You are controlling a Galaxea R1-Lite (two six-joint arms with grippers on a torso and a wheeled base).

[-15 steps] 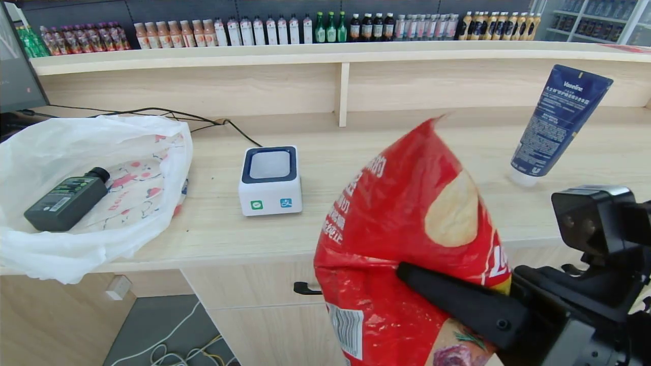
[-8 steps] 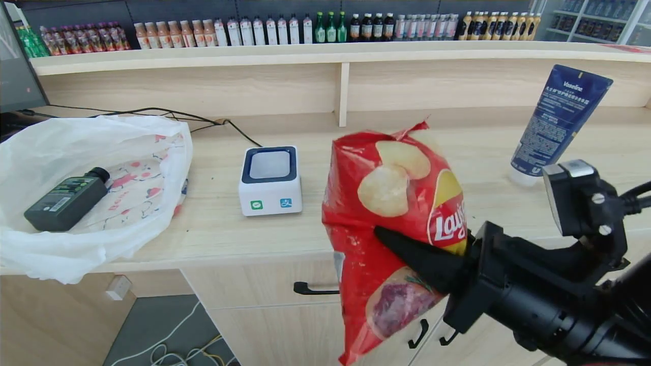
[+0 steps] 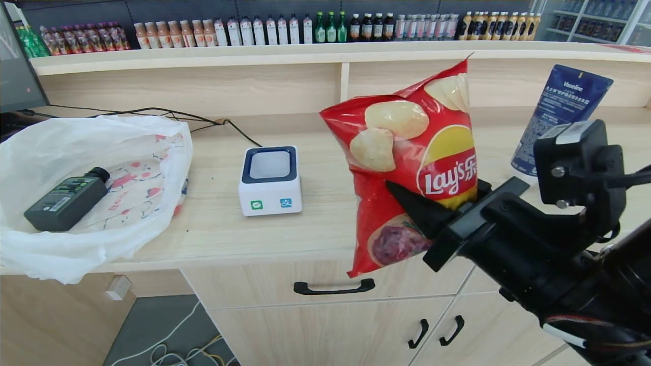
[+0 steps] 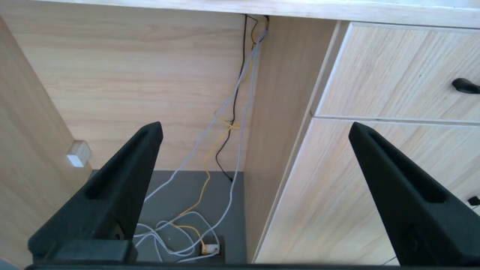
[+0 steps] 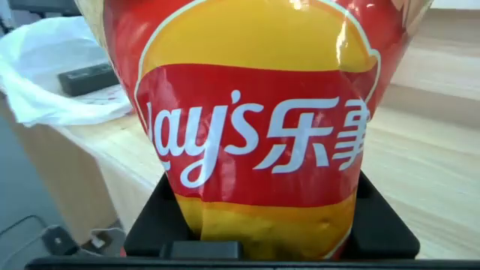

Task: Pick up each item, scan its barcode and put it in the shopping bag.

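Note:
My right gripper [image 3: 437,203] is shut on a red bag of crisps [image 3: 412,157], held upright in the air at the counter's front edge, to the right of the white scanner [image 3: 270,180]. The same crisp bag [image 5: 255,127] sits between the jaws in the right wrist view. A white shopping bag [image 3: 76,193] lies open at the counter's left end with a dark bottle [image 3: 66,199] in it. A blue tube [image 3: 559,119] stands on its cap at the far right. My left gripper [image 4: 255,187] hangs open below the counter, facing the cabinet side and floor cables.
A black cable [image 3: 152,112] runs along the counter behind the shopping bag to the scanner. A raised shelf [image 3: 325,53] backs the counter, with rows of bottles [image 3: 325,28] behind. Drawer handles [image 3: 333,288] sit below the counter edge. A monitor [image 3: 18,66] stands far left.
My right gripper has carried the crisp bag forward and turned it, so its front now faces me and the barcode side no longer shows.

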